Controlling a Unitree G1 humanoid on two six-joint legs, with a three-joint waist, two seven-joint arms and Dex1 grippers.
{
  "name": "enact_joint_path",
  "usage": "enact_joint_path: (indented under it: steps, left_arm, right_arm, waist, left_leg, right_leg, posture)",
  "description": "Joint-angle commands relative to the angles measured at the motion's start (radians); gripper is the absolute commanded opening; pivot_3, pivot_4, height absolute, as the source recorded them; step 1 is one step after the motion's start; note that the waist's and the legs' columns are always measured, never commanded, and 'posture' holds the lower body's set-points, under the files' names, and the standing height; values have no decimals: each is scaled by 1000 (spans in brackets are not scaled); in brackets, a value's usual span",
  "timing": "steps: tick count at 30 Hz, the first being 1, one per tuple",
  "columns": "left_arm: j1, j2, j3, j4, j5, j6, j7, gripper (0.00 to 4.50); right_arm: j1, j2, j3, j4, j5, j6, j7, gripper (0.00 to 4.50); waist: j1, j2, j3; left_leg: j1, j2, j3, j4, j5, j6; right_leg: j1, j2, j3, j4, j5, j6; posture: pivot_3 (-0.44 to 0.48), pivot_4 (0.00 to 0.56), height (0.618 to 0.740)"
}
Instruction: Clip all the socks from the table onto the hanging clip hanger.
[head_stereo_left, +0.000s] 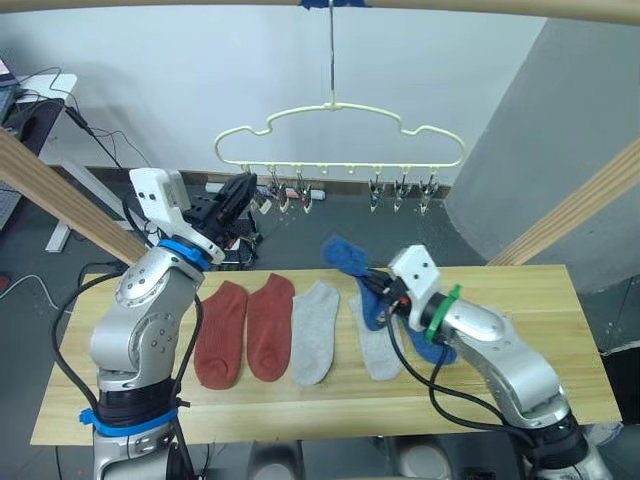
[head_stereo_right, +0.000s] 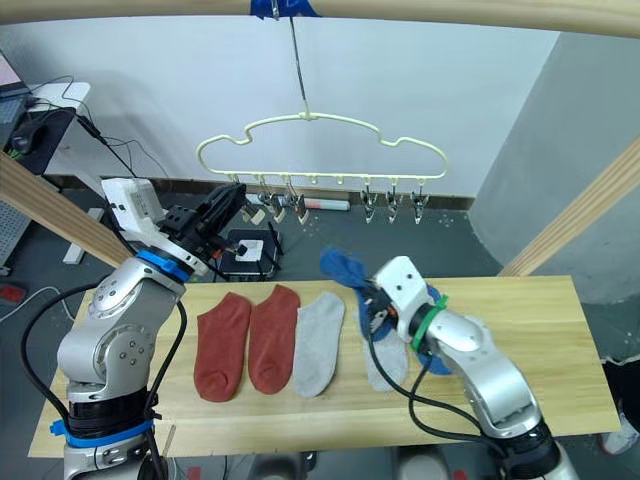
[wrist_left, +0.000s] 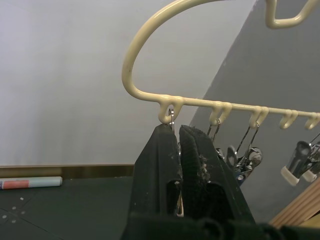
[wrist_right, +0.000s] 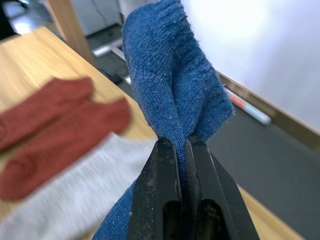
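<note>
A long wooden table (head_stereo_left: 520, 300) runs left to right, with socks laid in a row on it. From the left lie two red socks (head_stereo_left: 222, 333) (head_stereo_left: 270, 325) side by side, then a grey sock (head_stereo_left: 316, 330), and further right a second grey sock (head_stereo_left: 376, 350) partly under the right arm. A blue sock (head_stereo_left: 432, 350) lies on the table at the right end of the row, mostly hidden by that arm.

The right gripper (wrist_right: 183, 145) is closed on another blue sock (head_stereo_left: 345, 257), pinching a fold of its fabric. The sock is lifted above the table, its loose end bunched up above the fingertips.

Beyond the table's far edge a pale yellow clip hanger (head_stereo_left: 340, 135) hangs by its long hook from a wooden rail (head_stereo_left: 150, 5) marked with blue tape (head_stereo_left: 330, 3). Small metal clips (head_stereo_left: 400, 192) dangle along its bottom bar, and none holds a sock.

The left gripper (wrist_left: 175, 131) is raised to the hanger's left end, its fingertips just under the bottom bar at the leftmost clip (wrist_left: 171, 116). The two fingers sit nearly together; whether they grip that clip cannot be told
</note>
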Motion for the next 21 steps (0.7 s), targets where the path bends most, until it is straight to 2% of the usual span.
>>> enact_joint_path:
  steps: [1, 10, 21]
  left_arm:
    - [-6, 2, 9, -64, -39, 16, 7, 0]
    - [-3, -1, 14, -91, -86, 62, 27, 0]
    - [4, 6, 15, -103, -112, 84, 36, 0]
  right_arm:
    - [-45, 68, 65, 35, -5, -27, 0, 14]
    - [-121, 198, 121, 165, -47, -91, -27, 14]
    - [-166, 274, 109, 281, -80, -164, -38, 14]
  waist:
    - [-1, 0, 0]
    - [0, 0, 0]
    - [0, 0, 0]
  left_leg:
    - [0, 0, 0, 0, 0, 0]
    - [0, 0, -2, 0, 0, -1]
    - [0, 0, -2, 0, 0, -1]
  right_leg:
    - [0, 0, 0, 0, 0, 0]
    - [0, -1, -1, 1, 0, 0]
    - [-1, -1, -1, 1, 0, 0]
  posture:
    - [-162, 326, 740]
    - [-146, 316, 740]
    - [-137, 316, 740]
